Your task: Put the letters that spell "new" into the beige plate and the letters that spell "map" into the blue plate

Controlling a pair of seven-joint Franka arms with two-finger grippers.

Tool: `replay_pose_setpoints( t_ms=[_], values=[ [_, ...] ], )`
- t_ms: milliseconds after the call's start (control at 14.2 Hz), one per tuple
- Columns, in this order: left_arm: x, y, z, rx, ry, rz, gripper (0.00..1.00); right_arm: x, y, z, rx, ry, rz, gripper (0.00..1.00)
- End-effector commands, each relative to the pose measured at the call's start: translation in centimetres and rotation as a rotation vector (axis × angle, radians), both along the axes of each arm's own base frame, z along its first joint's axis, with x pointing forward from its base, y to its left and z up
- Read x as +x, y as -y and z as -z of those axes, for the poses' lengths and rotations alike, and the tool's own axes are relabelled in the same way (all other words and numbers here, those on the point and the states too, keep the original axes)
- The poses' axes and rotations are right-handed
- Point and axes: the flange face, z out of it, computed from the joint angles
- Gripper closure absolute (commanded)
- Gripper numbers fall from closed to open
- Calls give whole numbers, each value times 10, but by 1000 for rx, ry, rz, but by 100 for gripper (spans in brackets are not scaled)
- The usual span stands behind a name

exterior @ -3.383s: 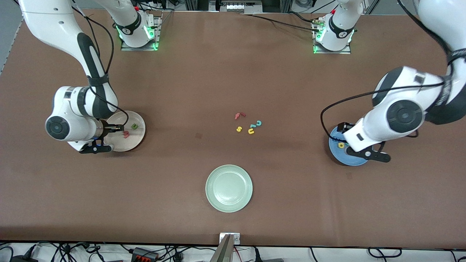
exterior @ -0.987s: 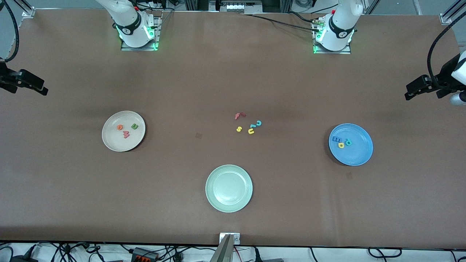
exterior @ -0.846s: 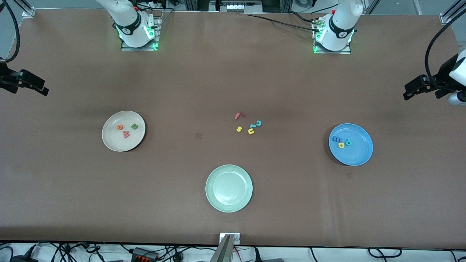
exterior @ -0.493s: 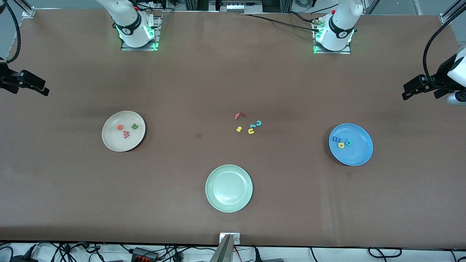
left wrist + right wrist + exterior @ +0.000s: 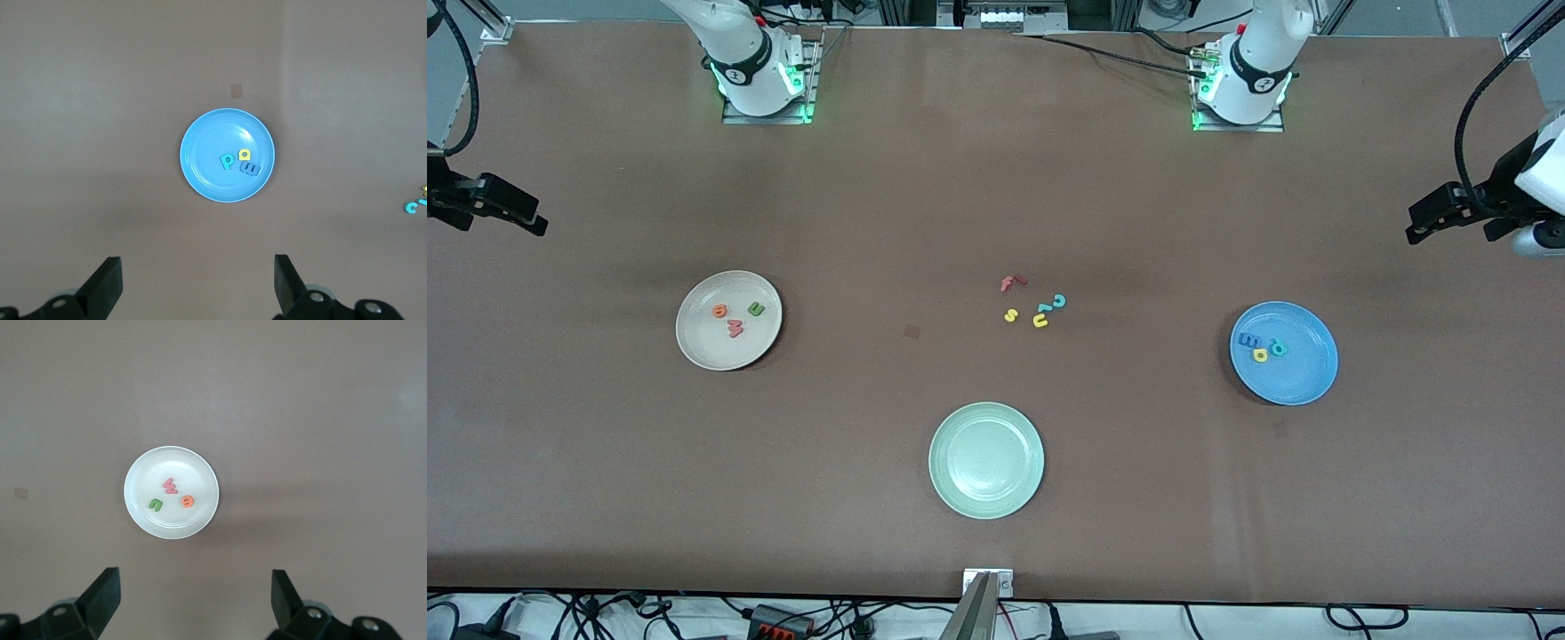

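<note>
Both plates, beige plate and blue plate, lie below raised, empty, wide-open right gripper and left gripper.

Below my black claws: beige plate with green, orange, salmon letters; blue plate; brown surface.

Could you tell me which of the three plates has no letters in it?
The pale green plate, nearest the front camera; the beige and blue plates each hold three.
</note>
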Motion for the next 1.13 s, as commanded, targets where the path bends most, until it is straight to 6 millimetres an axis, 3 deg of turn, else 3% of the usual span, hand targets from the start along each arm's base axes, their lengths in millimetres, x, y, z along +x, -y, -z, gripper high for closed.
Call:
replay_pose_setpoints(
  t_ms=[0,1057],
  values=[
    [-6,0,-5,-16,7,18,0,-2,0,0,-12,7,-18,0],
    [-9,10,-4,-16,-17,33,0,-2,2,0,-13,8,-17,0]
  ],
)
